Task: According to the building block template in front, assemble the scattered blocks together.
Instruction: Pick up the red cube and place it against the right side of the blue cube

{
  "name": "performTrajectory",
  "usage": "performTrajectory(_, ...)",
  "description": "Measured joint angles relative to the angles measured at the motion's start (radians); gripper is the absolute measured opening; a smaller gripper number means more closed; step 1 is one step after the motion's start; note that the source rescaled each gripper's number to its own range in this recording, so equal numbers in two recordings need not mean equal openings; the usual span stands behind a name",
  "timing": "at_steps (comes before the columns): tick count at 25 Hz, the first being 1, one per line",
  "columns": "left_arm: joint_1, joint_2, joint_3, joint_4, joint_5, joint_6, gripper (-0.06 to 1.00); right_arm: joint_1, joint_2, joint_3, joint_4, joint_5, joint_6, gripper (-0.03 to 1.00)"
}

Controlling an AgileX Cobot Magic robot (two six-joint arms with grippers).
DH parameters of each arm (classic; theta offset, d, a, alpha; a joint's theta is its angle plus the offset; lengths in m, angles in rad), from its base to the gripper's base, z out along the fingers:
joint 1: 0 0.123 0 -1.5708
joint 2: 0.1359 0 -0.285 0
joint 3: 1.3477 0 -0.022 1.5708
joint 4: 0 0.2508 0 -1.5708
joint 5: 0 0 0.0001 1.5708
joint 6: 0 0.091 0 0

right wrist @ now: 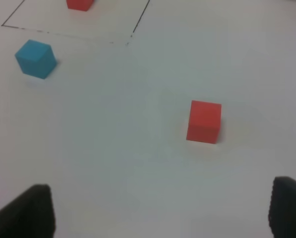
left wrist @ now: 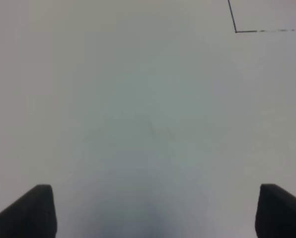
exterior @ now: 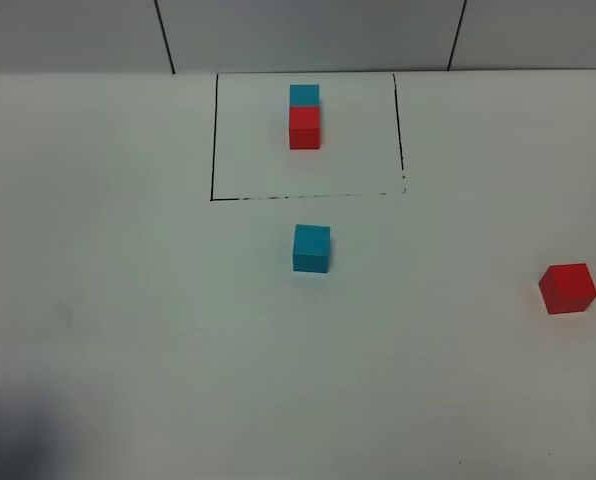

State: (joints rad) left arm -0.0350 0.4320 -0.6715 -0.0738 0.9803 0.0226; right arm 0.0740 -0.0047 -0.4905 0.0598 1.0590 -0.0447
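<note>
Plain cyan cube [exterior: 311, 248] and plain red cube [exterior: 567, 288], well apart

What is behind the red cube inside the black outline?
A cyan-blue cube sits directly behind the red cube, touching it, both within the black outline. Only its upper part shows; where the two meet is covered by the red cube.

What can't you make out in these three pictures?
High view: both arms outside the frame; only a dark shadow shows.
Left wrist view: left fingers cut by the edge; no cubes, only the black outline corner.
Right wrist view: right fingers cut too; the framed red cube clipped by the edge.
</note>
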Motion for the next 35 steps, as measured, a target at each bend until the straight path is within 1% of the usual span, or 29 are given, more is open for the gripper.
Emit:
performTrajectory(10, 0.000, -0.281, 0.132, -0.007, 0.027, 0.018, 0.88, 0.000, 0.000, 0.000, 0.000, 0.000, 0.000, 0.74)
performTrajectory(17, 0.000, -0.420, 0.145, -0.021, 0.029, 0.049, 0.88, 0.000, 0.000, 0.000, 0.000, 0.000, 0.000, 0.74)
performTrajectory(24, 0.000, -0.437, 0.168, -0.047, 0.051, 0.063, 0.87, 0.000, 0.000, 0.000, 0.000, -0.001, 0.000, 0.74)
performTrajectory(35, 0.000, -0.437, 0.170, -0.050, 0.058, 0.066, 0.87, 0.000, 0.000, 0.000, 0.000, -0.001, 0.000, 0.74)
